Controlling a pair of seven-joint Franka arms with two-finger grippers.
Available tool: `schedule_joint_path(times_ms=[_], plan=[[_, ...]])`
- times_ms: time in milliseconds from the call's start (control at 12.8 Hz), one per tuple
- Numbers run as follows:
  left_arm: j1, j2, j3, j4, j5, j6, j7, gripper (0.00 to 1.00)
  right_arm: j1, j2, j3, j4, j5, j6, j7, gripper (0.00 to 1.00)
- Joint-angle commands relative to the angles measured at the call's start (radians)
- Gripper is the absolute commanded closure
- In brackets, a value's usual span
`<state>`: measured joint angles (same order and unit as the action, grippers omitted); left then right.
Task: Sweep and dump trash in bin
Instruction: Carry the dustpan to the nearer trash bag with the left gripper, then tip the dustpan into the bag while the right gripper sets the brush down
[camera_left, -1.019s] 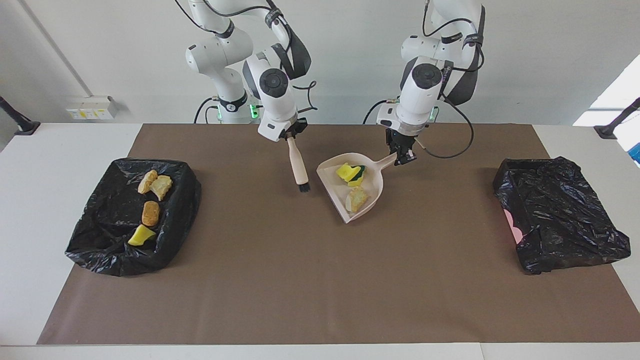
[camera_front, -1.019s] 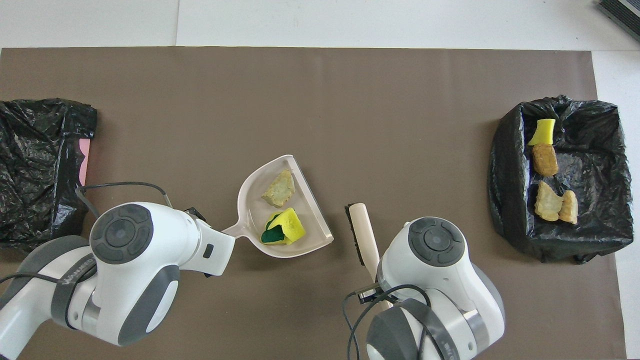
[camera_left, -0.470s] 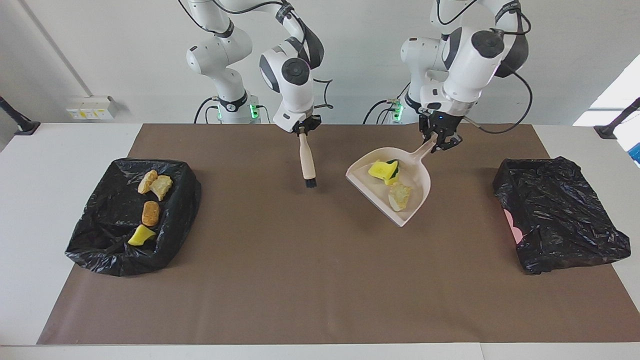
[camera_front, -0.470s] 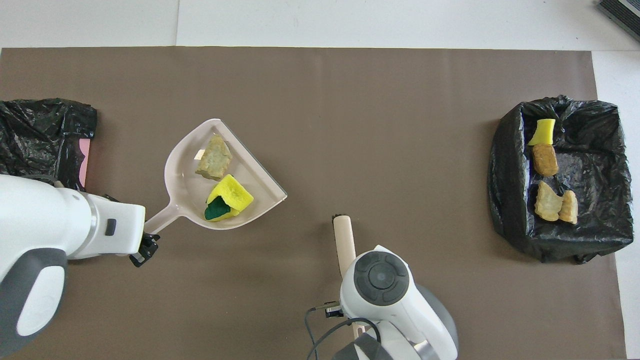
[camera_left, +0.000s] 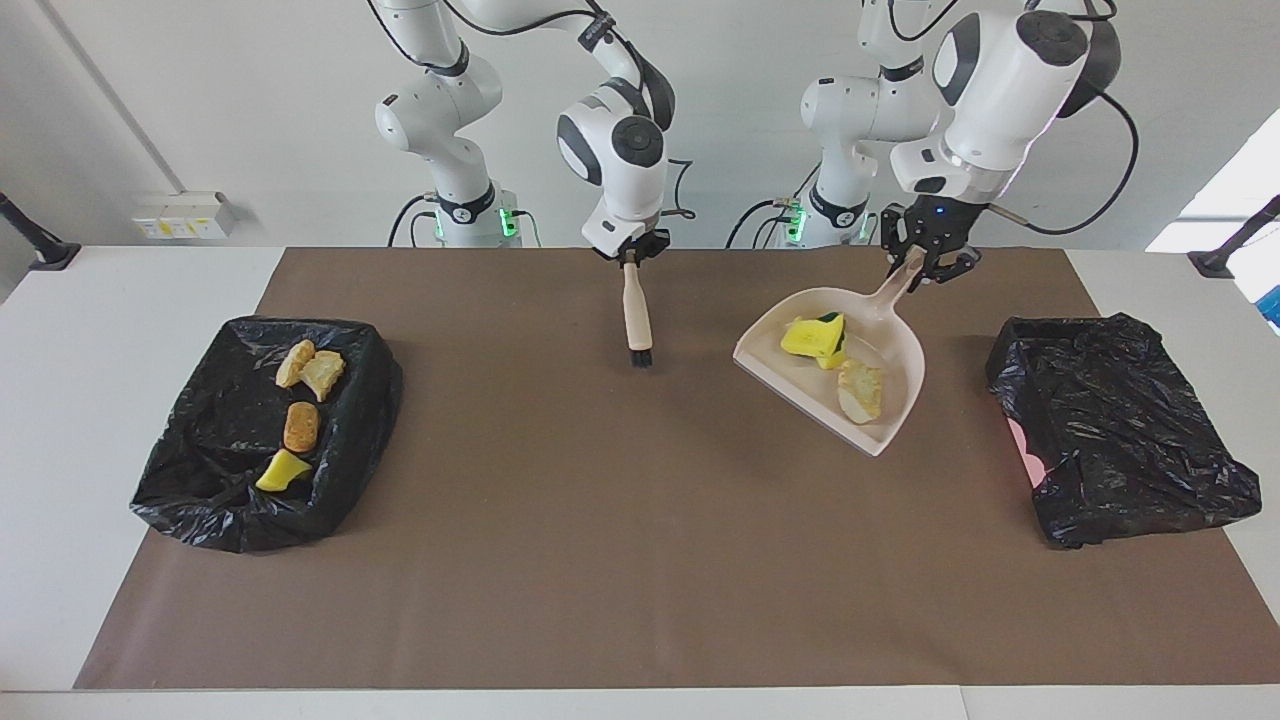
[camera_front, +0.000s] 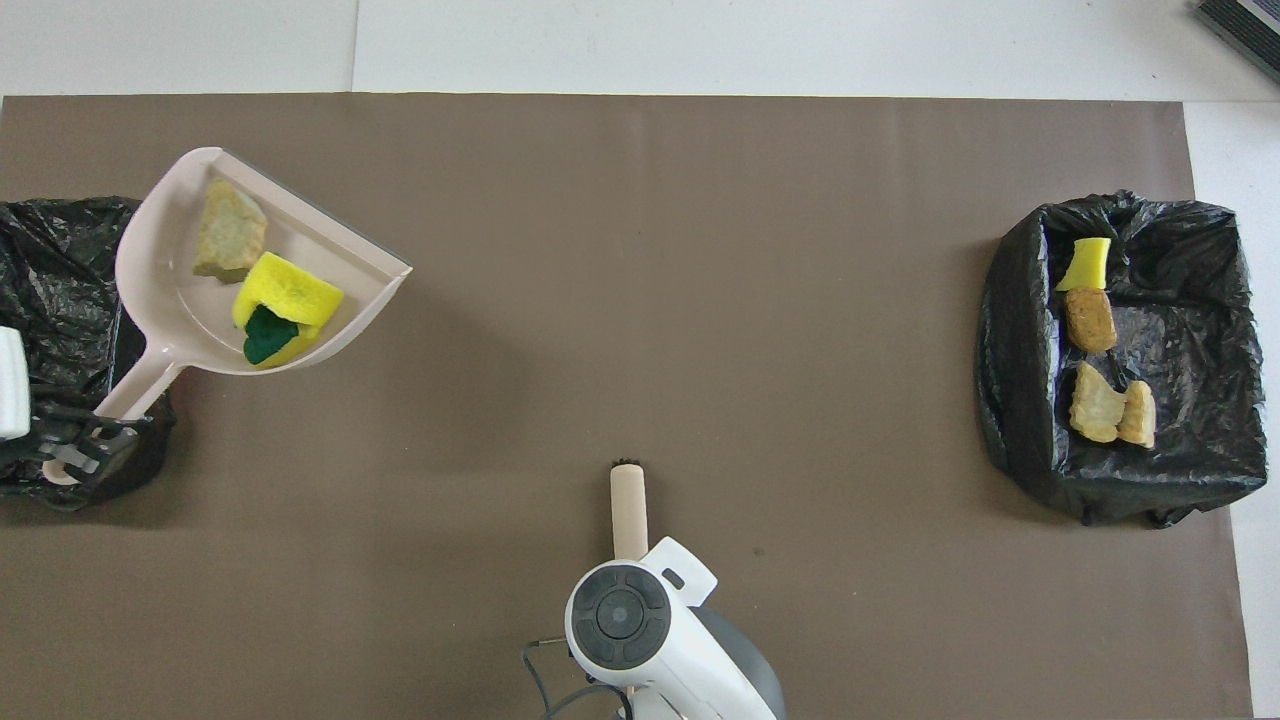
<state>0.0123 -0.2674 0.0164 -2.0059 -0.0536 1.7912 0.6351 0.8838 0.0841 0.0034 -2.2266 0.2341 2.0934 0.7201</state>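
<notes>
My left gripper is shut on the handle of a beige dustpan, which hangs in the air. The pan carries trash: a yellow-and-green sponge piece and a tan lump. It is over the mat beside the black-bagged bin at the left arm's end. My right gripper is shut on a wooden brush, which hangs bristles down over the middle of the mat.
A second black-bagged bin sits at the right arm's end with several scraps in it. A brown mat covers the white table. A pink patch shows on the first bin's side.
My left gripper has lifted the loaded dustpan and carried it toward the bin at the left arm's end. My right gripper has lowered the brush and drawn it back toward the robots.
</notes>
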Motion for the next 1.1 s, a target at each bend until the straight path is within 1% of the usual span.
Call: schedule_joint_path(times_ms=[0, 78, 157, 235, 392, 470, 549, 705, 784, 862, 940, 1019], plan=[[0.128, 0.046, -0.012, 0.076, 0.003, -0.026, 0.017, 1.0, -0.009, 0.017, 0.0, 0.028, 0.034, -0.004, 0.007, 1.0], [0.179, 0.048, -0.012, 0.081, 0.006, -0.027, 0.061, 1.0, -0.011, 0.019, -0.002, 0.028, 0.034, -0.004, 0.005, 1.0], [0.236, 0.048, -0.01, 0.082, 0.011, -0.033, 0.125, 1.0, -0.011, 0.019, -0.002, 0.031, 0.031, -0.012, -0.007, 0.21], [0.289, 0.047, -0.01, 0.088, 0.029, -0.041, 0.186, 1.0, -0.011, 0.019, 0.0, 0.041, 0.018, -0.024, -0.013, 0.0], [0.383, 0.047, -0.004, 0.096, 0.047, -0.038, 0.36, 1.0, -0.012, 0.017, -0.002, 0.065, 0.016, -0.033, -0.013, 0.0], [0.42, 0.048, 0.002, 0.096, 0.047, -0.029, 0.442, 1.0, -0.019, 0.017, -0.002, 0.097, 0.014, -0.061, -0.013, 0.0], [0.454, 0.05, 0.002, 0.101, 0.078, -0.018, 0.493, 1.0, -0.031, 0.016, -0.005, 0.138, 0.013, -0.116, -0.013, 0.0], [0.472, 0.103, 0.01, 0.165, 0.168, -0.018, 0.559, 1.0, -0.09, 0.003, -0.008, 0.22, 0.01, -0.231, -0.016, 0.0], [0.492, 0.143, 0.045, 0.217, 0.185, -0.018, 0.611, 1.0, -0.123, 0.0, -0.008, 0.276, 0.005, -0.287, -0.018, 0.0], [0.511, 0.174, 0.056, 0.252, 0.189, -0.009, 0.673, 1.0, -0.152, 0.003, -0.006, 0.336, -0.007, -0.35, -0.025, 0.0], [0.54, 0.197, 0.056, 0.274, 0.214, 0.028, 0.746, 1.0, -0.185, 0.006, -0.008, 0.385, -0.025, -0.404, -0.06, 0.0], [0.543, 0.211, 0.056, 0.286, 0.247, 0.059, 0.777, 1.0, -0.219, 0.003, -0.008, 0.419, -0.042, -0.444, -0.109, 0.0]])
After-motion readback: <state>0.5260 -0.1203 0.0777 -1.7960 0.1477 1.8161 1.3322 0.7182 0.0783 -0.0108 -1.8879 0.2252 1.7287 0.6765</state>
